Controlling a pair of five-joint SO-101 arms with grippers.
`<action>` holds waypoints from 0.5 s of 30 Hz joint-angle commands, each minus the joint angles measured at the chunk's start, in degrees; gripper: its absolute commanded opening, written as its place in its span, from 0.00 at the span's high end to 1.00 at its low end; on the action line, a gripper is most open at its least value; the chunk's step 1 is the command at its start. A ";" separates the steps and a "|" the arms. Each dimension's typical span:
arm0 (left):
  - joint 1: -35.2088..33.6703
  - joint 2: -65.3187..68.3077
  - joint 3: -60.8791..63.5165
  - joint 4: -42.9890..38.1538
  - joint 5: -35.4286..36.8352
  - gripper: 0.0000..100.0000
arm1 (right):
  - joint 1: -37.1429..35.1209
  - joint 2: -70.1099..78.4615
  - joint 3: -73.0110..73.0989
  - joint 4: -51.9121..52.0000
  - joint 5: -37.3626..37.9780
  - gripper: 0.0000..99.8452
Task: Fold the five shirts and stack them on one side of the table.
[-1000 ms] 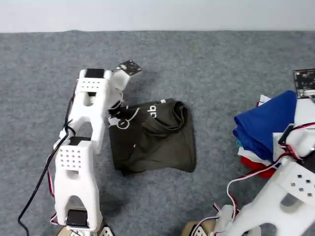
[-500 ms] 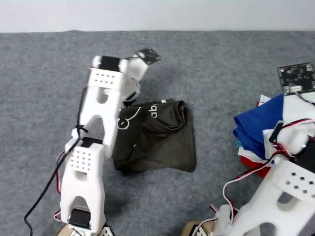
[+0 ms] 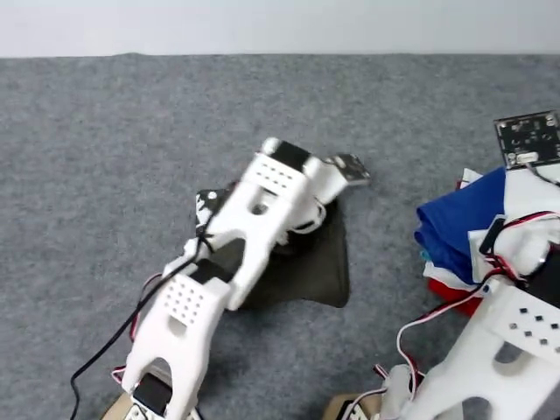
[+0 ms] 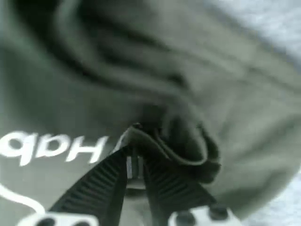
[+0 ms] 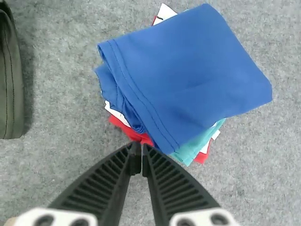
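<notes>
A dark olive shirt [image 3: 308,267] with white print lies mid-table, with my left arm [image 3: 262,206] stretched across it and hiding most of it. In the left wrist view, my left gripper [image 4: 135,137] is shut, pinching a raised fold of that olive shirt [image 4: 188,84] beside the print. A stack of folded shirts [image 3: 462,234] sits at the right side, with a blue shirt [image 5: 188,75] on top and teal, white and red ones under it. My right gripper [image 5: 138,149] hangs shut and holds nothing, over bare table just beside the stack.
The grey felt-like table [image 3: 96,149] has free room at the left, along the back and between shirt and stack. The right arm's white body [image 3: 512,337] fills the near right corner. An edge of the olive shirt [image 5: 9,75] shows in the right wrist view.
My left arm has swung from the olive shirt's left edge to the right, across the shirt. The right arm shifted slightly at first, then stayed put.
</notes>
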 commanded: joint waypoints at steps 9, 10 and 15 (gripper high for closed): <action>8.97 -13.10 2.42 1.76 5.45 0.99 | -0.48 -0.66 0.00 0.66 0.18 0.98; 9.32 -14.86 3.21 1.76 5.45 0.99 | -0.48 -0.66 0.00 0.13 0.18 0.98; 10.37 -23.03 10.24 1.76 5.45 0.99 | -0.57 -0.57 0.09 -2.86 0.18 0.98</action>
